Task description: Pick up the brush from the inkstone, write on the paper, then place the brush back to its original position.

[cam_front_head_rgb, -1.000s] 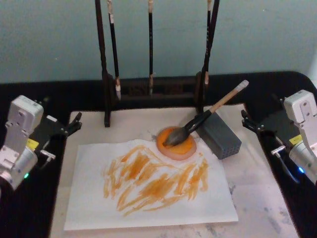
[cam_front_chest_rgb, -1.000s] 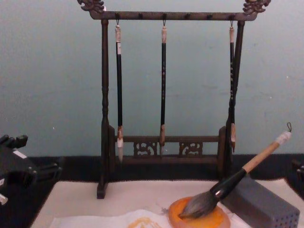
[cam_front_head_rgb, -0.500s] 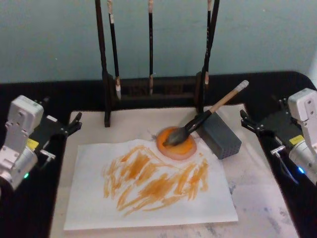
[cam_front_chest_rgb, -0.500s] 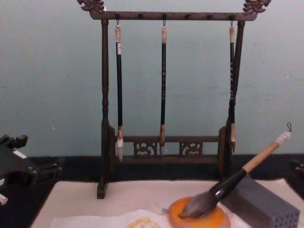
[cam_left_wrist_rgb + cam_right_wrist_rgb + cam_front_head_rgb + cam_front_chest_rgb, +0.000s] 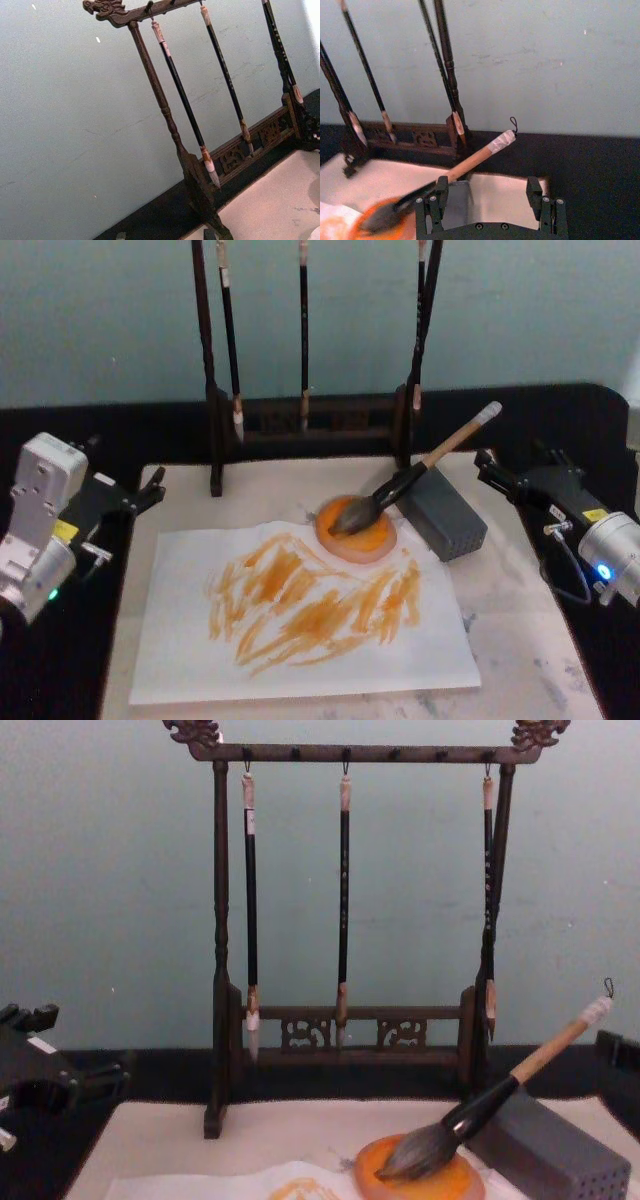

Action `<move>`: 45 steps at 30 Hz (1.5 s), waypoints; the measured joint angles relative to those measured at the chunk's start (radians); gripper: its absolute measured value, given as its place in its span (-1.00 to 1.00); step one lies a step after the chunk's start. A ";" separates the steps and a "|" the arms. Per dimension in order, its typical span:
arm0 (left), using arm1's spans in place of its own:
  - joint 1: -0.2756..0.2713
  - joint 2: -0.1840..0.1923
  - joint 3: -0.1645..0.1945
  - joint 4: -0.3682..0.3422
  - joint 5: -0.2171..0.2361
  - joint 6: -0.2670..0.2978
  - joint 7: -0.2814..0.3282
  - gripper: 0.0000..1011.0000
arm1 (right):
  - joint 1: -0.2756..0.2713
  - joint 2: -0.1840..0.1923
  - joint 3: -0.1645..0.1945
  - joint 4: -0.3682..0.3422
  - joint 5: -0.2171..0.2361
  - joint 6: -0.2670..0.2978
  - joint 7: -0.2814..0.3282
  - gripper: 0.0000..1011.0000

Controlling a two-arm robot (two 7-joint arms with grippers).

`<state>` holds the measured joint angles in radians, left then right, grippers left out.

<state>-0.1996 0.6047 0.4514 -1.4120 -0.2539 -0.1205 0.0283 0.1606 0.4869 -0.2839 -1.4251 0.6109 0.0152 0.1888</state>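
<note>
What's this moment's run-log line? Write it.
brush: bristles in inkstone, shaft on grey block | right hand: open, near handle end, not gripping | left hand: open, parked at left | paper: orange strokes

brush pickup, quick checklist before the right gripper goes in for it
1. Brush rests with its bristles on the inkstone and its handle raised towards the right: ok.
2. Right gripper open: ok.
3. Handle centred between its fingers: not ok. In the right wrist view it runs towards one finger.
4. Room to close around the shaft above the grey block: cannot tell.
5. Left gripper is parked at the mat's left edge, off the paper: ok.
</note>
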 joint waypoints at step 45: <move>0.000 0.000 0.000 0.000 0.000 0.000 0.000 0.98 | 0.236 -0.220 0.043 0.279 0.458 0.287 0.001 0.98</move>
<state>-0.1995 0.6047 0.4513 -1.4120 -0.2539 -0.1205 0.0283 0.3967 0.2668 -0.2409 -1.1457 1.0689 0.3018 0.1895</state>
